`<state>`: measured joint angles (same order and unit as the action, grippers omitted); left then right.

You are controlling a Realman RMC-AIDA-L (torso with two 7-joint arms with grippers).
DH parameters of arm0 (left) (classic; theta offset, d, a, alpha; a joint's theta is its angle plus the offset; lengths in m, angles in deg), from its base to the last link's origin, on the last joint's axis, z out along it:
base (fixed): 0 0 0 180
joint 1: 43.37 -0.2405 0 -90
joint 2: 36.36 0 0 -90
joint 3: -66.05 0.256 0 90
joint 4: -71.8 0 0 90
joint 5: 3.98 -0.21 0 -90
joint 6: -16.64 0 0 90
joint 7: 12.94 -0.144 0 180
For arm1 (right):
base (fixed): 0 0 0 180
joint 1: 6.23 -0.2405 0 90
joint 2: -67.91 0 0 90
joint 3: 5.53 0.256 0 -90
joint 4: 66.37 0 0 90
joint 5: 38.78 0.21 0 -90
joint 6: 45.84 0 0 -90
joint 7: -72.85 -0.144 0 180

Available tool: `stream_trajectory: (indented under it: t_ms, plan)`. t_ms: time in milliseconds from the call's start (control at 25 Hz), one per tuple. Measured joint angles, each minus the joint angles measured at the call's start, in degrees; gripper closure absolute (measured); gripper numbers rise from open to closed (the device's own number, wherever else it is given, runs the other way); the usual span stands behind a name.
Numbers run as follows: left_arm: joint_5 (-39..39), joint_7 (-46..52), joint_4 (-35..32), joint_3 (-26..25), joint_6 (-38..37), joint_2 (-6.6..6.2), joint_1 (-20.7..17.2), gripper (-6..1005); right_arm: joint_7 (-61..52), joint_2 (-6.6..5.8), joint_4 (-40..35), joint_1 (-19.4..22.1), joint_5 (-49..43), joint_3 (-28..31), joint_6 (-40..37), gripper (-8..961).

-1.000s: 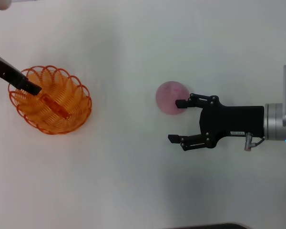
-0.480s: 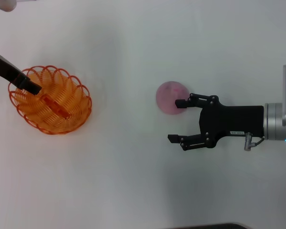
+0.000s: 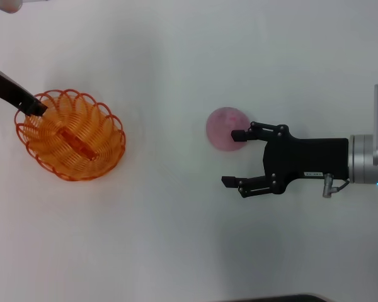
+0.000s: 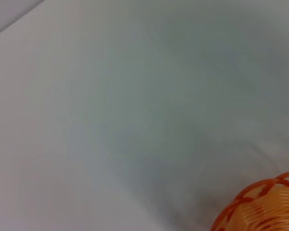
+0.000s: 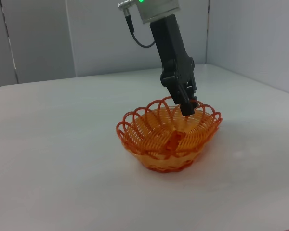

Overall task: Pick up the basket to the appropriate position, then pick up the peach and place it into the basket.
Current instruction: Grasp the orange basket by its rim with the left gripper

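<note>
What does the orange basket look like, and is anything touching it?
The basket is an oval bowl of looped orange wire that looks like plastic, with a scalloped rim and a flat orange strip along its bottom. It sits upright on the white table, on the robot's left side, with nothing inside it. The left gripper reaches down to its rim at the far edge and is still closing on it there. The peach lies well apart from it.

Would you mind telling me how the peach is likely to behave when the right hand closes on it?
The peach looks round and sits free on the table, so a nudge would probably roll it. The open right hand has only one finger at the peach, so closing now might push it aside. Its matte skin suggests fair grip.
</note>
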<state>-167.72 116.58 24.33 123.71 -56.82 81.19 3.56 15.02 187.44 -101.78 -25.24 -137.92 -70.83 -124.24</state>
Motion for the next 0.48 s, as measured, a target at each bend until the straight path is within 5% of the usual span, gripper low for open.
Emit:
stream_trajectory:
  t_ms: [480]
  plan:
    - [0.0,0.2,0.0,0.1,-0.1,-0.05,0.0,864,0.0,0.00,0.0,-0.3,0.0,0.0,-0.2,8]
